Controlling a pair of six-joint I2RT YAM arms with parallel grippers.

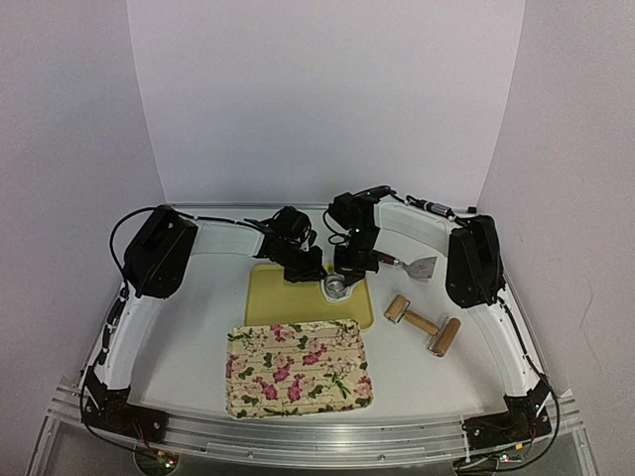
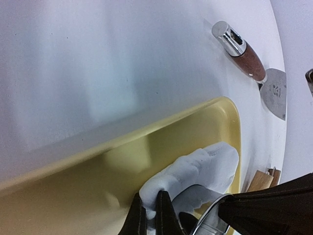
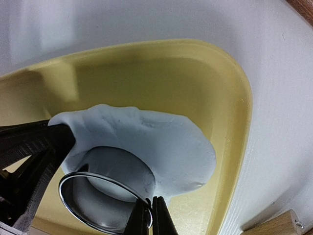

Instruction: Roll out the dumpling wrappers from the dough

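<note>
While my left gripper [image 2: 149, 218] is pinching the leftover sheet [image 2: 205, 164] and my right gripper [image 3: 151, 218] the ring cutter [image 1: 337, 289], the dumpling wrapper [image 3: 120, 169] (3 o'clock side of the tray [image 3: 161, 73]) is risking tearing along uncut dough.

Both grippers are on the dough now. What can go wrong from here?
1. The left gripper pinches the leftover dough sheet at its edge. A pull may tear it, or drag the cut disc along if the two aren't fully parted.
2. The right gripper holds the ring cutter by its thin rim only, so it could slip or twist.
</note>
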